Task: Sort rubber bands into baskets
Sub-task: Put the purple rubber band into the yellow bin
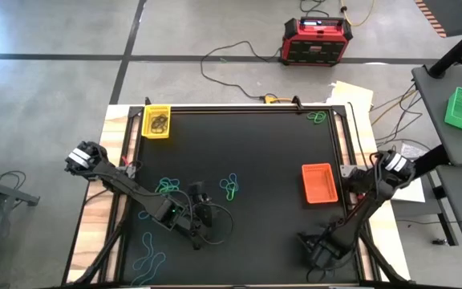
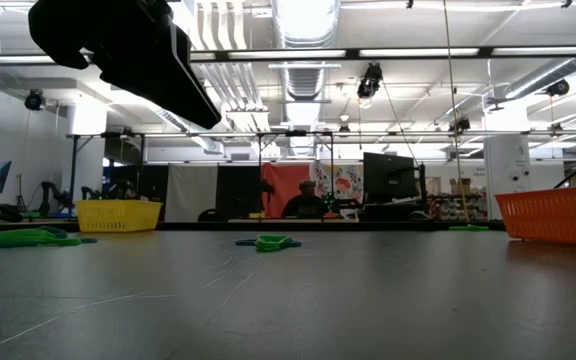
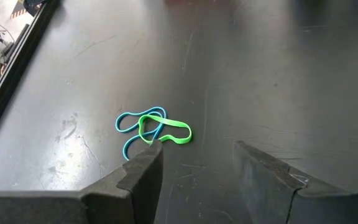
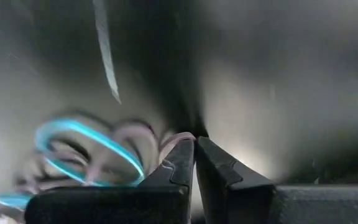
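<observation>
At the near right corner of the black table [image 1: 255, 136], the right gripper [image 4: 194, 149] is pressed down to the surface with its two fingers closed tight together. Their tips seem to pinch a pale strand from a small tangle of rubber bands [image 4: 89, 155], with a teal loop lying just beside; the blur makes it unclear whether the strand is truly caught. These bands look nearly weightless, thin, soft and stretchy, so they will likely snag on each other and lift as a clump. Best taken by a single strand at the edge of a loop. The right arm is folded low, wrist bent steeply downward.

Farther left, the left gripper [image 3: 197, 168] hovers above the table with fingers spread apart and nothing between them, aimed at a green and blue pair of bands [image 3: 154, 129] lying just ahead. More loops are scattered around the near left area.

Beyond, the orange basket [image 1: 319, 183] sits at the right edge, and the yellow basket [image 1: 157, 121] stands in the far left corner with dark bands inside.
</observation>
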`<state>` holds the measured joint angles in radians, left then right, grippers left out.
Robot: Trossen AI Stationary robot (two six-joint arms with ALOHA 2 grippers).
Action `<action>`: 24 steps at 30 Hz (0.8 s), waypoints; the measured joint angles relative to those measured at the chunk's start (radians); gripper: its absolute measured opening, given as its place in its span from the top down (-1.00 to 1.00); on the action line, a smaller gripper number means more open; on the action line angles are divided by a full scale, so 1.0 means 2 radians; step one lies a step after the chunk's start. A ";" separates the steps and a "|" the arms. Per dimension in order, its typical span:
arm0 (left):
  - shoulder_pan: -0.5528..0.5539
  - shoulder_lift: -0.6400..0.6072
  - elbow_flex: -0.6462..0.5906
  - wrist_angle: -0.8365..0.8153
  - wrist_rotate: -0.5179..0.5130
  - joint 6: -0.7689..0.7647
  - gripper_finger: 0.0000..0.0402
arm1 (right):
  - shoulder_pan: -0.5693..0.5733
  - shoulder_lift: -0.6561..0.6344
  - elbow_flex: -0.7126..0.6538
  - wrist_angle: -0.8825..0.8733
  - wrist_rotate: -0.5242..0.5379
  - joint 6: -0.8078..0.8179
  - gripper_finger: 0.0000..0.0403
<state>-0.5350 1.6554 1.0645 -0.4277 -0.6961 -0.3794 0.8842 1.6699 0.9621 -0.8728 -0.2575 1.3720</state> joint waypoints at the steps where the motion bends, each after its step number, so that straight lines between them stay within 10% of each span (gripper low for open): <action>1: 0.000 0.000 0.000 0.000 0.000 0.000 0.12 | -0.004 0.000 0.005 0.001 0.014 -0.004 0.96; 24: -0.009 -0.009 0.000 -0.029 0.006 -0.012 0.12 | -0.170 0.000 0.046 0.116 0.247 -0.301 0.96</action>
<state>-0.5529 1.6383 1.0649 -0.4861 -0.6842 -0.4026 0.5445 1.6699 1.0531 -0.6414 0.2373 0.7709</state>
